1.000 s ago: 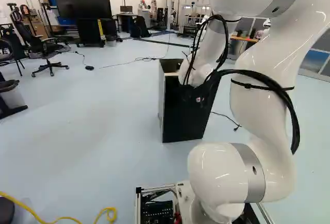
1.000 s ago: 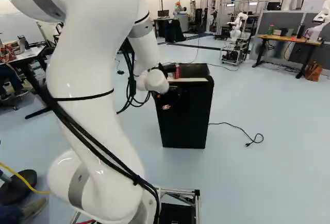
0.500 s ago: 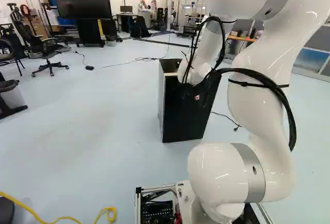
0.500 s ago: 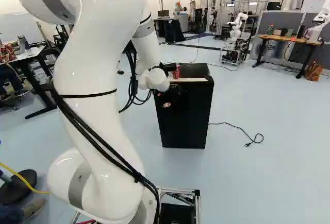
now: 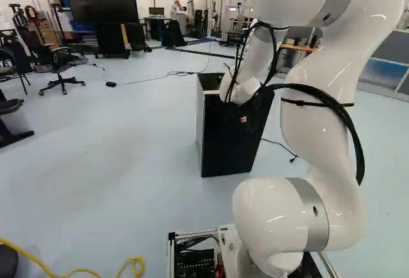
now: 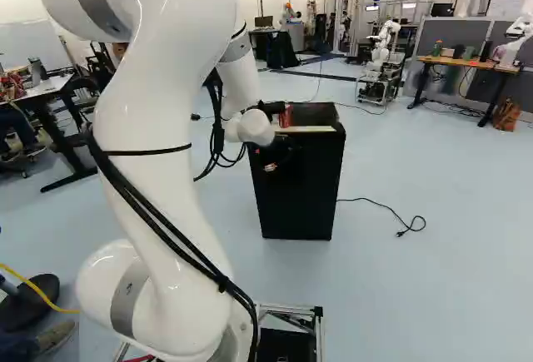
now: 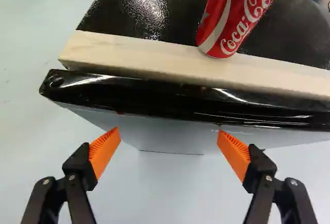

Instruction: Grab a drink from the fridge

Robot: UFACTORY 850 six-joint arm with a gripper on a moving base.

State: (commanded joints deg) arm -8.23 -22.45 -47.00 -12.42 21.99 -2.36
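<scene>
Rising at the left of the right base view, a smooth white jointed robot arm (image 6: 158,171) is carrying a black two-fingered gripper (image 7: 169,137) out toward a boxy black fridge (image 6: 298,187). The gripper's ribbed orange pads (image 7: 104,151) are standing wide apart, with nothing between them. Next to the right, ahead of the gripper, a red metal drink can with white lettering (image 7: 234,18) is standing on top of the fridge, its base at a pale wooden strip (image 7: 139,54). Nearer the gripper than the can, a glossy black edge (image 7: 154,98) is running alongside that strip. Furthest right, the fridge is reaching down to the floor beyond the gripper; whether its door is shut, the views are not showing. Progress is looking partial: the approach is seemingly nearing its end, while closing around the can, lifting it and drawing it away are all remaining.
</scene>
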